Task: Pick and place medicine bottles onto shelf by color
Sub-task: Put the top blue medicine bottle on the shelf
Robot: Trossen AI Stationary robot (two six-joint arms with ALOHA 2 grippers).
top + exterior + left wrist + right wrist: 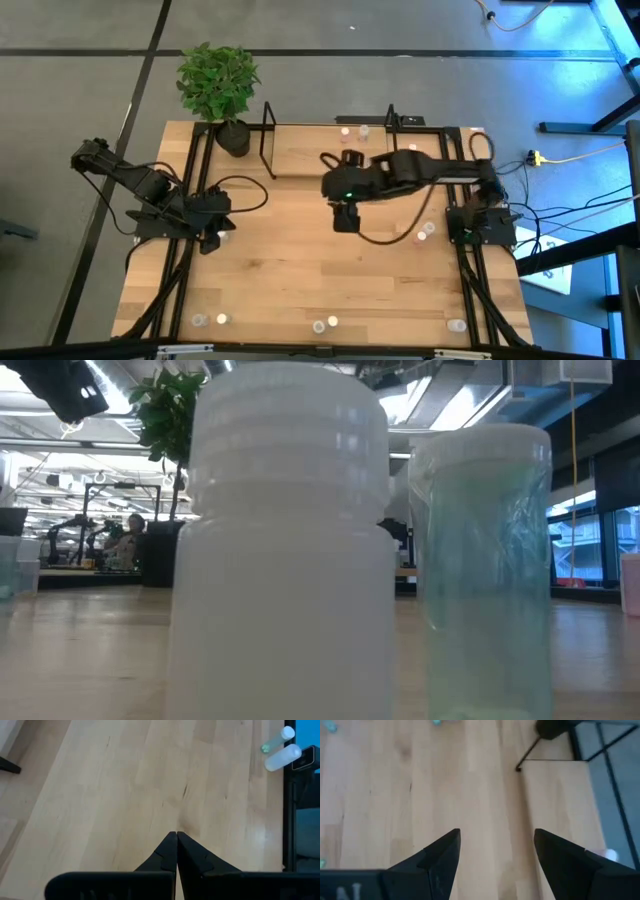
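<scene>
We judge the step is reaching for another bottle: our right gripper (343, 222) hangs mid-frame in the high view, fingers wide apart and holding nothing, so we should pick one colour, centre over a single bottle, then descend. The medicine bottles (427, 231) lie scattered right of centre and along the bottom edge; some stand on the shelf (300, 150) at upper centre. Our left gripper (212, 238) waits at left, closed and empty. The tabletop (280, 280) is pale wood, a potted plant (217, 85) at its upper left, grey floor around
</scene>
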